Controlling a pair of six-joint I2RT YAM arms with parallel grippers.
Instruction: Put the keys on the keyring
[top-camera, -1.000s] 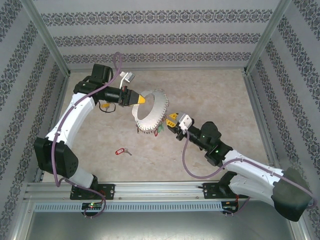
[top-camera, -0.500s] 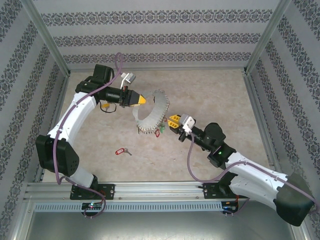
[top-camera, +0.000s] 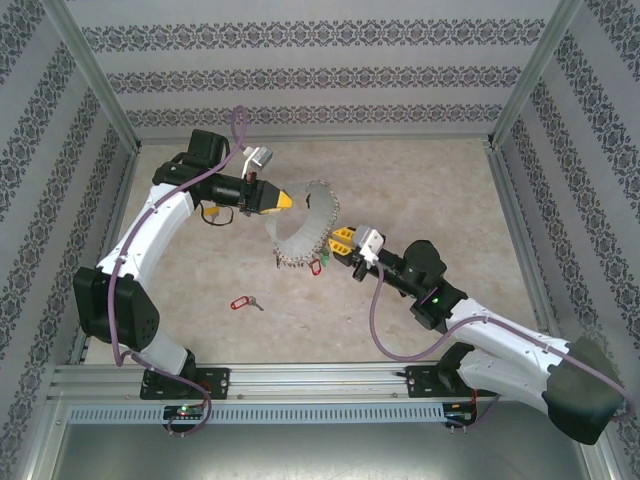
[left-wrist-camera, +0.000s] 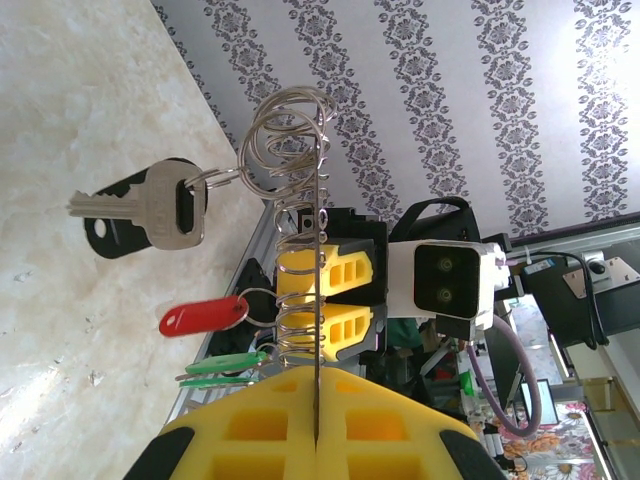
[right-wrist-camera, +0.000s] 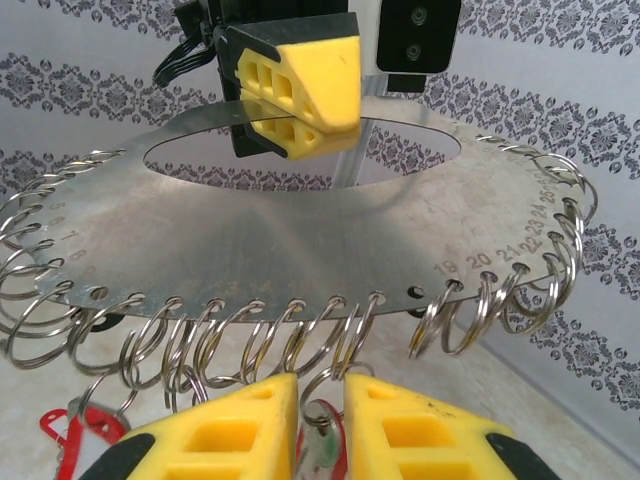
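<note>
A red-tagged key (top-camera: 238, 302) lies loose near the table's (top-camera: 450, 190) near edge, for later. Mid-table, our right gripper's (right-wrist-camera: 320, 385) fingers stand part open by the small rings on the keyring's rim, where a green-tagged key (right-wrist-camera: 318, 450) already hangs. We should close the right gripper on a small ring of the keyring (right-wrist-camera: 300, 240), which the left gripper (top-camera: 285, 199) clamps by its far rim.

bright, even light (soft shadows)

Dull brushed metal keyring disc (right-wrist-camera: 300, 240), glossy red plastic key tag (left-wrist-camera: 203, 316), matt marbled tabletop (top-camera: 420, 180)
</note>
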